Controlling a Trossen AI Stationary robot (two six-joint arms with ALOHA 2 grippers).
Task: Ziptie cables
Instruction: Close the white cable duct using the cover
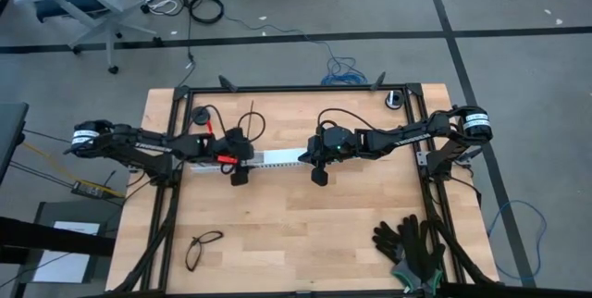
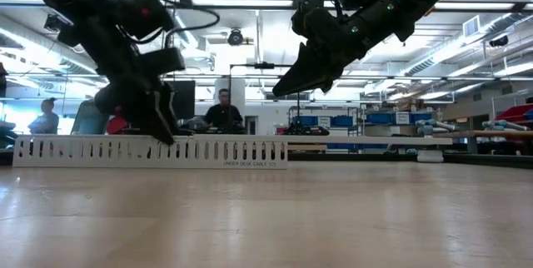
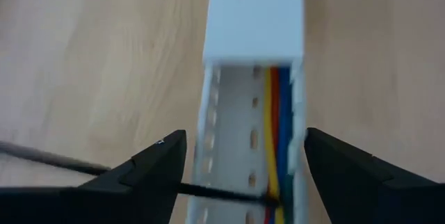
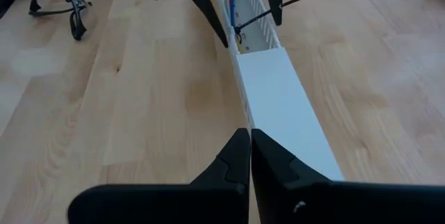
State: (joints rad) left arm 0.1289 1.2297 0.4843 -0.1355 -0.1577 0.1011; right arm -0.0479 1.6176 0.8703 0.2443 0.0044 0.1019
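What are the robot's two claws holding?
Nothing. The left gripper stands open astride the white rail with the cables; the right gripper is shut, empty.

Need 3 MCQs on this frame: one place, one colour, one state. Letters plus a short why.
1. Where do the cables lie?
A. Inside the white slotted cable tray
B. Beside the black gloves
C. Hanging off the table edge

2. What colour is the thin tie crossing the tray?
A. White
B. Black
C. Red

3. How do the two grippers stand?
A. Both open
B. Left shut, right open
C. Left gripper open astride the tray, right gripper shut above the tray cover

Answers:
1. A: the left wrist view shows yellow, orange and blue wires running along the open channel.
2. B: both wrist views show a thin black strip across the wires.
3. C: the left fingers sit wide on either side of the tray; the right fingertips meet.
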